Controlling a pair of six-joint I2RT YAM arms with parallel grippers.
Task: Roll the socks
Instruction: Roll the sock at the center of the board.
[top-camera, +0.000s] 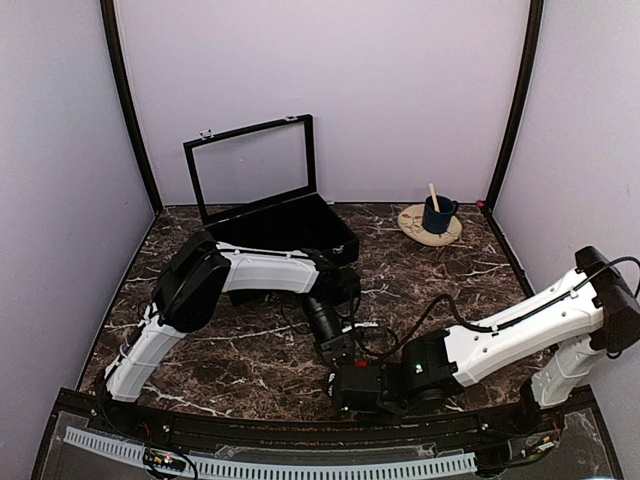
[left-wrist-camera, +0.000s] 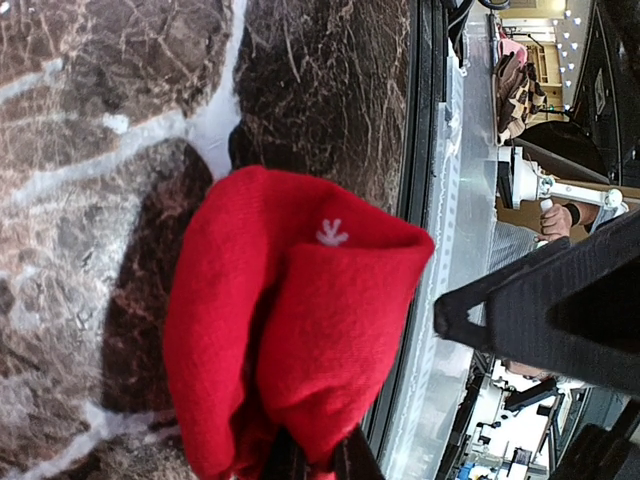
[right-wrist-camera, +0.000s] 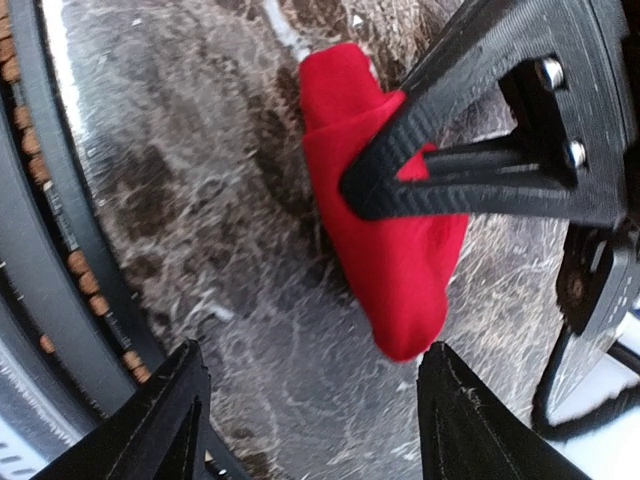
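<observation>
Socks (left-wrist-camera: 300, 330) lie as a slack red bundle on the marble counter (left-wrist-camera: 80, 120), near its front rail, between the tips of the two arms. One white mark faces up on the folded flap. Left claw (left-wrist-camera: 312, 458) is clamped together on one end of the bundle, red fabric bunched between its fingers. Right claw (right-wrist-camera: 315, 365) stands apart with nothing held; the loose end of the socks lies just ahead of its tips, seemingly untouched. The layers are folded over but gape. Judged: roll begun, not tight, not tucked. To do this turn well, the left claw serves as anchor, held low against the counter so the pinched end does not lift. The right claw comes in over the loose end with its fingers straddling the full width, closes on all layers, then turns the fabric toward the anchored end under light tension. Risks: catching only one layer, dragging the bundle onto the rail, the two claws fouling each other at such close quarters. Black case (top-camera: 290, 225) sits well apart at the back, not in play.
</observation>
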